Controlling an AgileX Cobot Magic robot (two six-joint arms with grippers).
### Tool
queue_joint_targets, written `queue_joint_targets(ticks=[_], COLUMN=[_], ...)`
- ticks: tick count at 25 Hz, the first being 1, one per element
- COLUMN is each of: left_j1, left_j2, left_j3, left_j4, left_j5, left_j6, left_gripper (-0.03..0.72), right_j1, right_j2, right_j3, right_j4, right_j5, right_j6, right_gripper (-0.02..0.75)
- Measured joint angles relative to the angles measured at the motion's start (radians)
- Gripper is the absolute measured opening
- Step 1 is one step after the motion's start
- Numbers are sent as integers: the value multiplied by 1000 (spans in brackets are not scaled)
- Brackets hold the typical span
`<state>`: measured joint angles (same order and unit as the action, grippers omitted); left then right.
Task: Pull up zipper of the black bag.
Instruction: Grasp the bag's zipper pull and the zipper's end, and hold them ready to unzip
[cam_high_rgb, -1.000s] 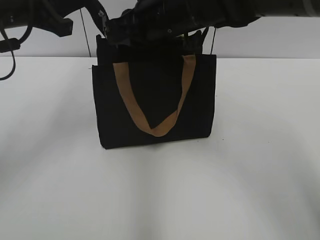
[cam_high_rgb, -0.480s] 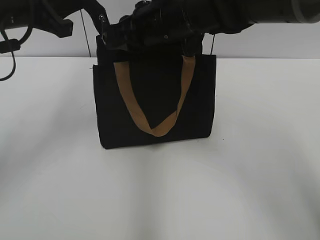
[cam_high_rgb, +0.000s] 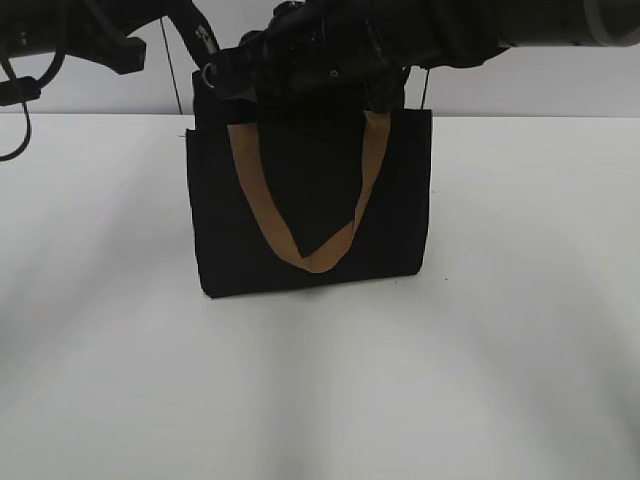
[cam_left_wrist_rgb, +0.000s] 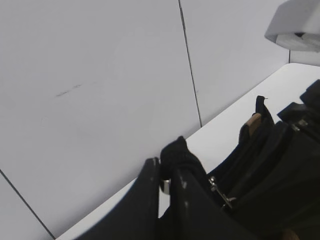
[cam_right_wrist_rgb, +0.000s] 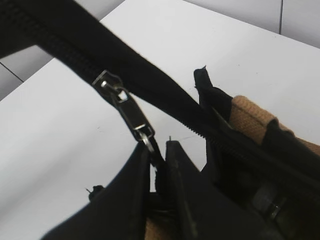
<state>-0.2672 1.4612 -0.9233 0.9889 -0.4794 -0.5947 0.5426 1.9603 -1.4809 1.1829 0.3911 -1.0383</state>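
Observation:
The black bag (cam_high_rgb: 300, 190) stands upright on the white table, a tan strap (cam_high_rgb: 268, 215) hanging down its front. My left gripper (cam_left_wrist_rgb: 166, 172) is shut on a black fabric tab at the bag's end; in the exterior view its fingers are out of frame. My right gripper (cam_right_wrist_rgb: 157, 150) reaches across the bag top and is shut on the black tab hanging from the zipper (cam_right_wrist_rgb: 125, 107), whose silver pull sits on the taut black zip line (cam_right_wrist_rgb: 55, 40). The ring shows in the exterior view (cam_high_rgb: 208, 72).
The white table (cam_high_rgb: 320, 380) spreads around the bag, with a grey panelled wall (cam_left_wrist_rgb: 100, 75) right behind it. The right arm (cam_high_rgb: 450, 25) spans the bag's top. A small silver clasp (cam_left_wrist_rgb: 220, 192) sits inside the bag's mouth.
The right gripper and arm have barely moved at the bag top. The silver ring now shows lower at the bag's top left corner. The bag has stayed put.

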Motion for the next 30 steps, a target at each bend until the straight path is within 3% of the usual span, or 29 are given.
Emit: queue_joint_targets(ticks=[30], left_j1=[0], left_j2=[0], left_j3=[0], left_j4=[-1], left_j5=[-1], left_j6=[0], left_gripper=[16], right_j1=[0], right_j2=[-8], right_j3=[0], right_j4=[-2], right_j5=[35], right_j6=[-17], right_gripper=[114])
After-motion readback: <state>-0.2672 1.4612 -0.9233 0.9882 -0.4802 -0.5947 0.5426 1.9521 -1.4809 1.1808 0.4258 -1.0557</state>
